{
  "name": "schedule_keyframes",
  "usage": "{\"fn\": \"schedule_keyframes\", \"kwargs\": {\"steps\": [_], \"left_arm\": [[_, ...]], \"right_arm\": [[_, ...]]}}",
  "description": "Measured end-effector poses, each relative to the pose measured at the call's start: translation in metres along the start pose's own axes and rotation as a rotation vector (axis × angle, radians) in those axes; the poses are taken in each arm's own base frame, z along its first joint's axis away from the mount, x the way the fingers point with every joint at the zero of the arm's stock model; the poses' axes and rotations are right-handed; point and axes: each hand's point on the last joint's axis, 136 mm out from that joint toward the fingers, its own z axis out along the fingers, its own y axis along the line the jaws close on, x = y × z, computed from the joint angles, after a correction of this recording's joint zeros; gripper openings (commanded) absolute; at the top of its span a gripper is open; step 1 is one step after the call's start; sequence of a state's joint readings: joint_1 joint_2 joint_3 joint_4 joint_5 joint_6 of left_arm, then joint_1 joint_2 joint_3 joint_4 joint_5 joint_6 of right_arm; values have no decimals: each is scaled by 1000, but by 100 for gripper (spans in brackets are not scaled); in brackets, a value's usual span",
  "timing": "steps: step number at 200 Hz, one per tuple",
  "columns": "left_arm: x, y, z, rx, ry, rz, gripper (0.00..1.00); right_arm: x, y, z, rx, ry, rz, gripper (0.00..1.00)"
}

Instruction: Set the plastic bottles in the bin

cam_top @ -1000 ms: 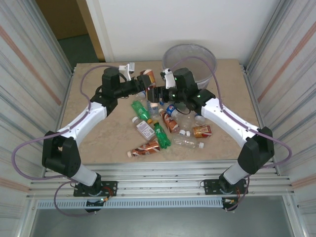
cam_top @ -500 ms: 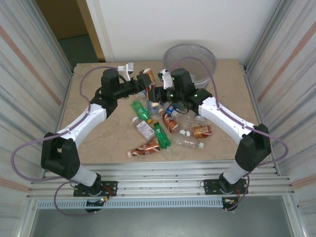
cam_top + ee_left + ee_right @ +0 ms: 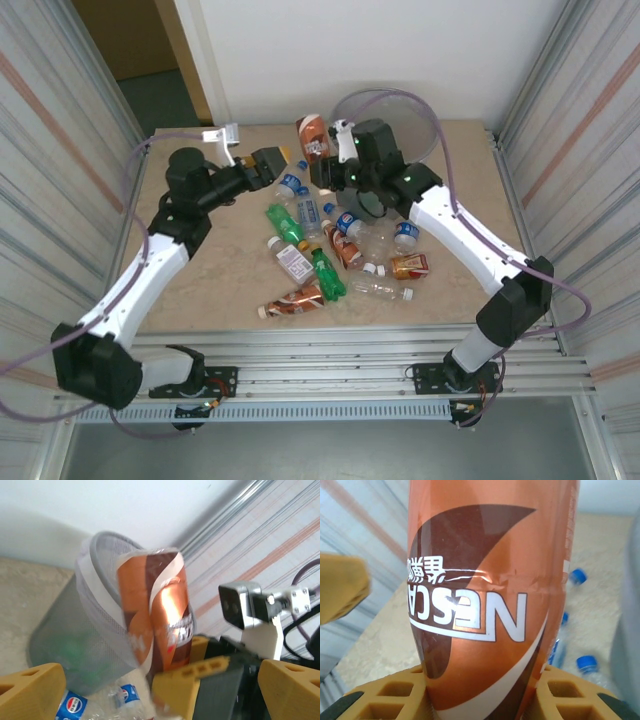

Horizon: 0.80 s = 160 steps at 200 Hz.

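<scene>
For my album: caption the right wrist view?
Right gripper clamps an orange-brown labelled bottle; blue-capped bottles lie behind.

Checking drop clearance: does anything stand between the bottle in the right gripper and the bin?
Nothing visible does. The orange-brown bottle in the right gripper hangs beside the bin, with only air between them.

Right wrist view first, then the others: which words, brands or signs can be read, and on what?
"NESCA", upside down, the rest wrapped out of sight: label of the orange-brown bottle held in the right hand.
Chinese characters above it: too warped to read.
Round red, white and blue logo, lettering blurred: blue-label bottle, left wrist view.
White print on the held bottle, left wrist view: blurred.
Labels in the top view: too small.
</scene>
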<state>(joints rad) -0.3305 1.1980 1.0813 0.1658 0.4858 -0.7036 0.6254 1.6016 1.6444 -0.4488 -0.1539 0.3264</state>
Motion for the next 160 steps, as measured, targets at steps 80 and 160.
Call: {"fn": "schedule_keyframes", "kwargs": {"steps": [80, 160], "left_arm": [[2, 33, -65, -252, -166, 136, 99], [0, 49, -75, -343, -192, 163, 99]], "right_arm": [[-59, -109, -62, 290, -96, 94, 33], [-61, -186, -51, 457, -26, 129, 36]]}}
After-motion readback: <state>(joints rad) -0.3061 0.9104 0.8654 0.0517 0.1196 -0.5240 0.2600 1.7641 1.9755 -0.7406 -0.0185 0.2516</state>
